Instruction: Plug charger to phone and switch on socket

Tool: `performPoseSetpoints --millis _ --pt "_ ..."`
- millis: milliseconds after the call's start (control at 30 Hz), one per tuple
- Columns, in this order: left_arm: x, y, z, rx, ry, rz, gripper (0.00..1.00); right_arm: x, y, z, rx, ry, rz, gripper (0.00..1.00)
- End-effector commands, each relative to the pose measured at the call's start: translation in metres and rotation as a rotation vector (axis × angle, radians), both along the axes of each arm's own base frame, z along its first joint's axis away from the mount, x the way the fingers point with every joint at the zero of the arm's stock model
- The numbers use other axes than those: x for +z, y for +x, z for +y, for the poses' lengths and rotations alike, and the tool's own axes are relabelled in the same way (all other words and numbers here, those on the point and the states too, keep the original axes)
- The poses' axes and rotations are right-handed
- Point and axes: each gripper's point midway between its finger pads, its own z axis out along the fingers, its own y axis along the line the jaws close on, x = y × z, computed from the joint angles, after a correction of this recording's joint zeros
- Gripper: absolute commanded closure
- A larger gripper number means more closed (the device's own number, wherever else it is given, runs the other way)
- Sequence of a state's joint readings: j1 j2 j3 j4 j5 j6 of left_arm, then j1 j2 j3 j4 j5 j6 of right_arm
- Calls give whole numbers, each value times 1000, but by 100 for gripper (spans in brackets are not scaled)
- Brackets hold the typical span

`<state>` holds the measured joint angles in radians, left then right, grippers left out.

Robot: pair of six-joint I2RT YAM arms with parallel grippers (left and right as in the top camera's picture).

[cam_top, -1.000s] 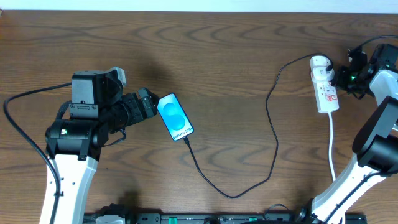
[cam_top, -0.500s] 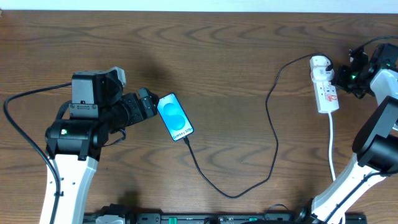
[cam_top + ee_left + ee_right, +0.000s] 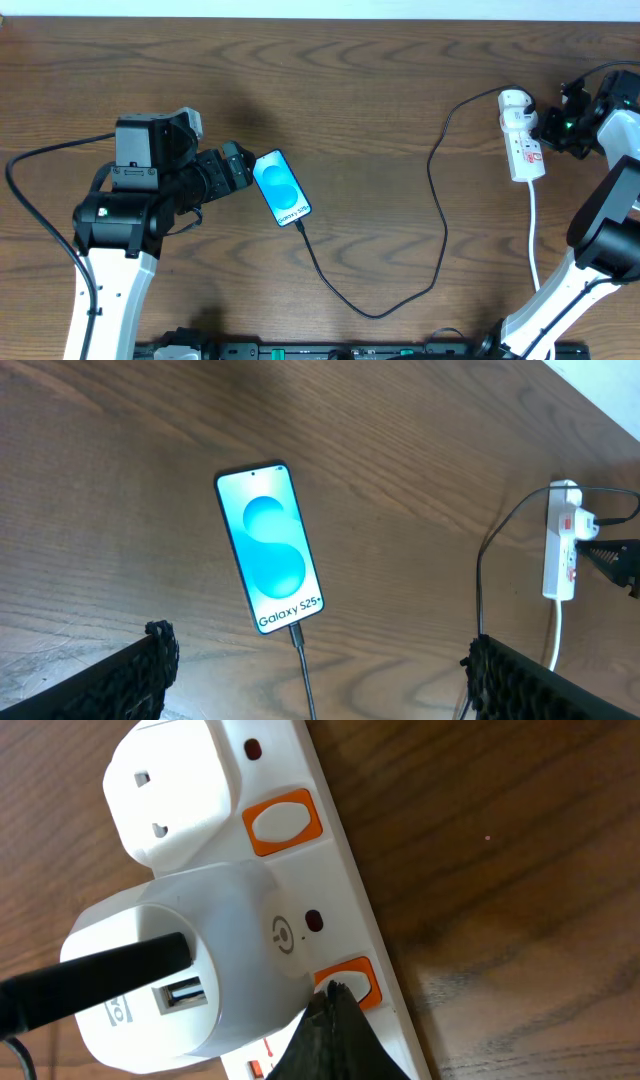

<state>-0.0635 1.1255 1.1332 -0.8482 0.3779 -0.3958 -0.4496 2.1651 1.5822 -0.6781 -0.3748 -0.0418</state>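
Note:
The phone [image 3: 281, 188] lies lit on the wooden table with the charger's black plug tip [image 3: 297, 635] in its lower end. Its thin black cable [image 3: 440, 200] loops right to a white adapter [image 3: 190, 970] seated in the socket [image 3: 524, 140]. My left gripper [image 3: 238, 168] is open just left of the phone, its fingers [image 3: 150, 660] wide above the table and touching nothing. My right gripper [image 3: 330, 992] is shut, and its tip rests on an orange switch [image 3: 360, 976] of the socket [image 3: 340, 870], beside the adapter.
A second orange switch [image 3: 283, 820] and an empty white outlet [image 3: 170, 795] sit further along the strip. The strip's white cord [image 3: 533, 235] runs toward the front edge. Dark brown tabletop [image 3: 360, 110] lies between the two arms.

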Motion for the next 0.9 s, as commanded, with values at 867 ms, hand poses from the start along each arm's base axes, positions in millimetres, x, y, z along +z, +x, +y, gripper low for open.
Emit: performPoseSetpoints --millis 867 --pt "9 2 2 5 7 -27 6 -16 7 43 16 136 4 99"
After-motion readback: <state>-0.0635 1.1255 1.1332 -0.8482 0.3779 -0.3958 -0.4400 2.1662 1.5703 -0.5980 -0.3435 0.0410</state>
